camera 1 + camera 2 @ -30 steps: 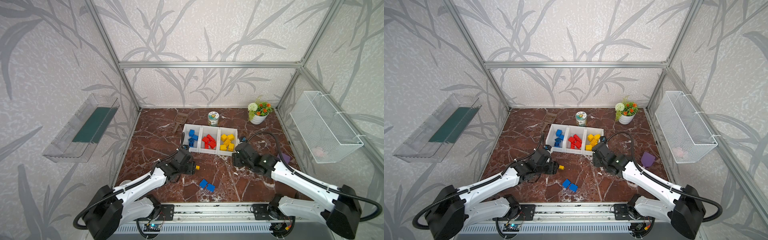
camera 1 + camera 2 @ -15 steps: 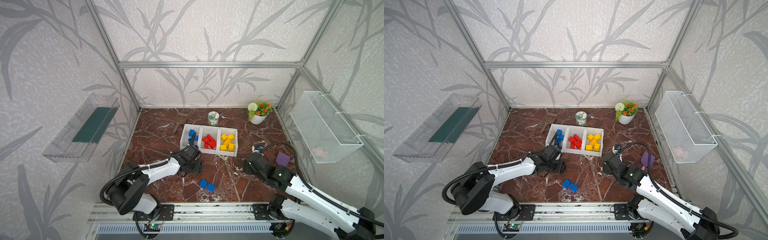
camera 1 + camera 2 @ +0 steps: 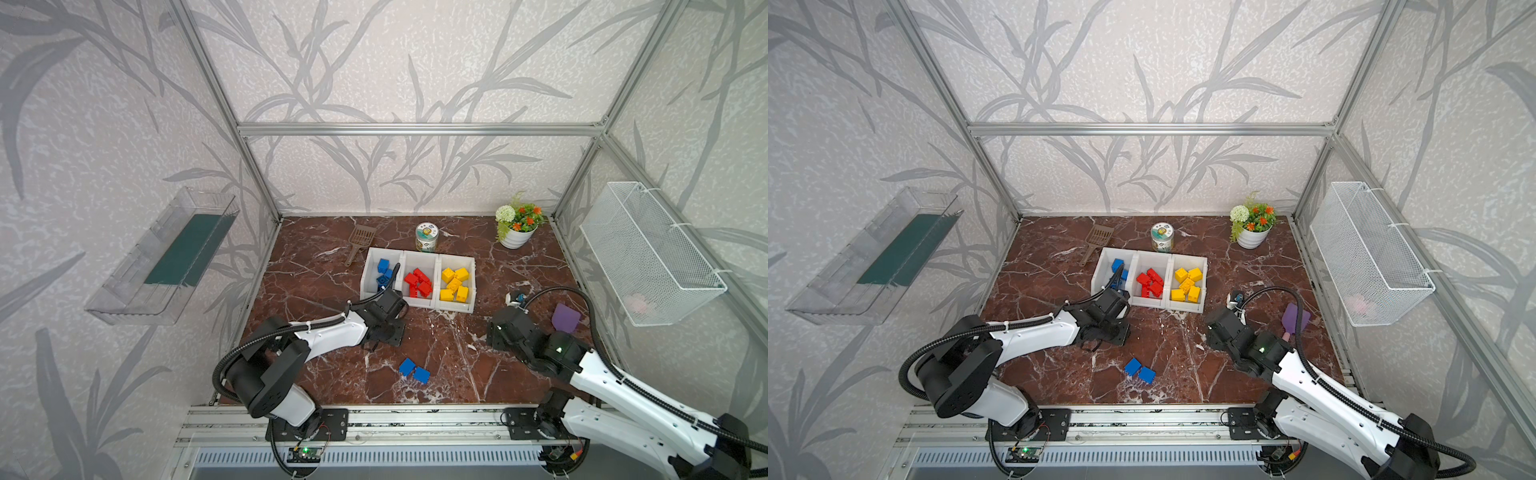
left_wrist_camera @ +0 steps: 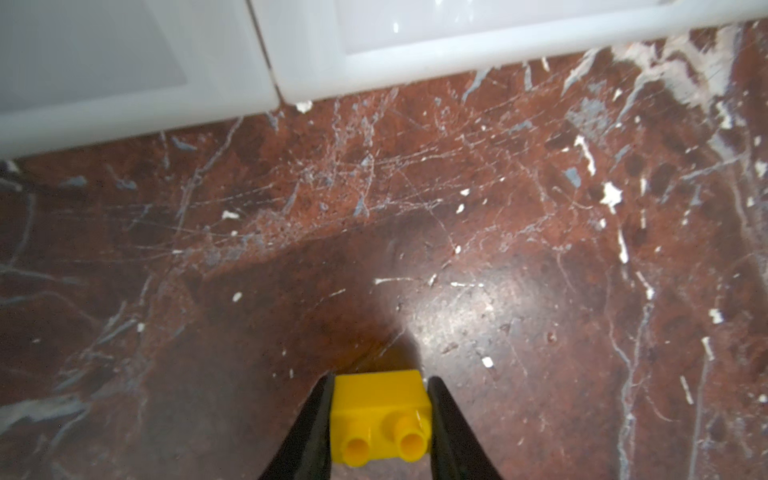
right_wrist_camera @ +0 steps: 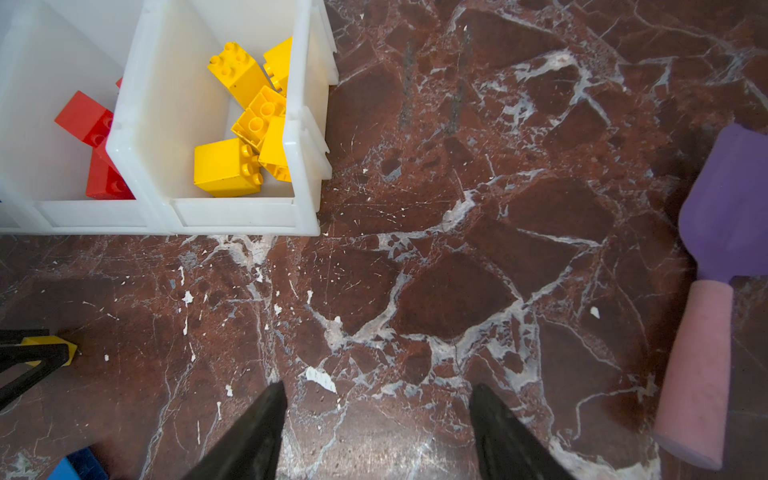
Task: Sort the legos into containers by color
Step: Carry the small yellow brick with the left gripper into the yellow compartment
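The left gripper (image 4: 380, 378) clamps the flanks of a yellow brick (image 4: 380, 409) lying on the tabletop (image 4: 498, 208) (studs toward the wrist) — its yellow container (image 3: 454, 306) sits ahead and rightward, at the row's right end, while the right gripper (image 5: 378, 386) stands open, empty.

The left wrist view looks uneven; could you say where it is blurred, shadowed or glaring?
Left wrist view: the containers are blurred, the yellow lego sharper, a shadow crosses the table beside a glare patch; right wrist view: crisp, evenly lit.
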Controlling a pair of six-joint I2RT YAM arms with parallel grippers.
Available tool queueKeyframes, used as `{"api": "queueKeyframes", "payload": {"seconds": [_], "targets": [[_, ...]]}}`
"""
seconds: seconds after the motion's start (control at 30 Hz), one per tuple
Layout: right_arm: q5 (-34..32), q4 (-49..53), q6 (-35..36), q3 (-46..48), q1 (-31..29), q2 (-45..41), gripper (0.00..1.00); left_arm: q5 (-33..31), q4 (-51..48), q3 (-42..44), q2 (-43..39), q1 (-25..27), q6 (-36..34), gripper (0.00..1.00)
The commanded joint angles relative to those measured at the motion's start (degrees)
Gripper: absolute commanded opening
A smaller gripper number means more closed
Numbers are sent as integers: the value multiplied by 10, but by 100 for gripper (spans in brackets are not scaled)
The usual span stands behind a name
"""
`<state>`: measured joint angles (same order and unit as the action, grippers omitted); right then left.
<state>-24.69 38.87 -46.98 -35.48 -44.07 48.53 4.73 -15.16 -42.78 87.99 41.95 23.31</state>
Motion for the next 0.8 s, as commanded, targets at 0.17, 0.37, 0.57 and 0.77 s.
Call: {"api": "queueKeyframes", "payload": {"seconds": [0.17,0.37,0.57,0.77], "targets": [[-24,16,-8,4,0,-15,71,4,-34,-60,7,7,-34,32],[-26,17,-12,6,0,-23,71,21,-47,-159,33,17,-58,32],[-21,28,-11,4,0,-40,70,41,-55,-291,105,23,-84,32],[-9,42,-12,2,-1,-58,70,59,-64,-403,190,27,-96,32]]}}
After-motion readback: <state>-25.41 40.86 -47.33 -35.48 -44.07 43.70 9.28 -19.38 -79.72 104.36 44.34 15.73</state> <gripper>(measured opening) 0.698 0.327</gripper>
